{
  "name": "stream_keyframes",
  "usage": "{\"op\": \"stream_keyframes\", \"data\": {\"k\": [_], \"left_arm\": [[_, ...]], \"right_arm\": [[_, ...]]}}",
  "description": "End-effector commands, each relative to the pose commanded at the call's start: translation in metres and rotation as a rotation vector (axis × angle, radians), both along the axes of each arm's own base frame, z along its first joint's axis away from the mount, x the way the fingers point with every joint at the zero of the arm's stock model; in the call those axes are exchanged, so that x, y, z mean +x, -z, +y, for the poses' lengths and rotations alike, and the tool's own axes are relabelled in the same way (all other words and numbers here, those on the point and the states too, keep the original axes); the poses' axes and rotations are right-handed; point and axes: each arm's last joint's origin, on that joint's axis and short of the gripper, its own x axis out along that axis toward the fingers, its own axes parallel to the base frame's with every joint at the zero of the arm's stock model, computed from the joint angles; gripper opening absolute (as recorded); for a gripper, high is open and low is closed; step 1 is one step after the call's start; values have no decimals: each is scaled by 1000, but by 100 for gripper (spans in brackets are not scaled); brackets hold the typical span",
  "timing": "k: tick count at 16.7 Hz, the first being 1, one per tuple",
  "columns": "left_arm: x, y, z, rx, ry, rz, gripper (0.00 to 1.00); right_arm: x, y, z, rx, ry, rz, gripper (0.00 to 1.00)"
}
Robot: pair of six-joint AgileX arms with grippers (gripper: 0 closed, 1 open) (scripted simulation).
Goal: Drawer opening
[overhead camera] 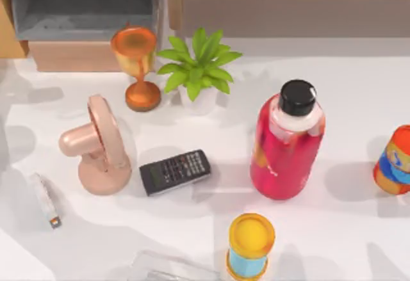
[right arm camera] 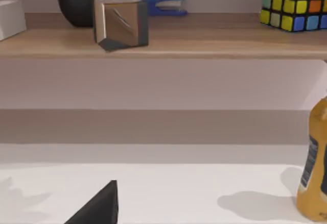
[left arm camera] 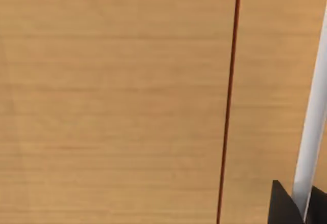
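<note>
The drawer (overhead camera: pixel 11 38) is seen at the top view's far left edge, at the table's back, as a strip of orange-tan wood. In the left wrist view its grained face (left arm camera: pixel 112 101) is crossed by one dark thin seam.

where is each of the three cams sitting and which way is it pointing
Top view: above the table, looking down on the pink fan, calculator and red bottle; no arm visible.
Left wrist view: on the left arm, close against the drawer, facing its orange-tan wooden face; a dark gripper tip in the corner.
Right wrist view: on the right arm, low over the table, facing the shelf unit; a dark gripper tip at the edge.
Shared: top and right wrist views both show the table and shelf unit.
</note>
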Motion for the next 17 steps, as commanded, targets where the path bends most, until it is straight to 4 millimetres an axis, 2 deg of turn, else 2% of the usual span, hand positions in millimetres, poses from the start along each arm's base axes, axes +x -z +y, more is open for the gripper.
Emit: {"op": "stream_keyframes", "data": {"k": [5,11,13,17], "left_arm": [[-5,4,2,-12,-4,13,0],[-52,6,2,-17,-2,24,0],[-63,5,3,-14,-3,19,0],[-63,7,2,-15,-3,23,0]], "right_arm": [[0,0,0,0,0,0,100],[0,0,0,0,0,0,100],[0,0,0,0,0,0,100],[0,0,0,0,0,0,100]]}}
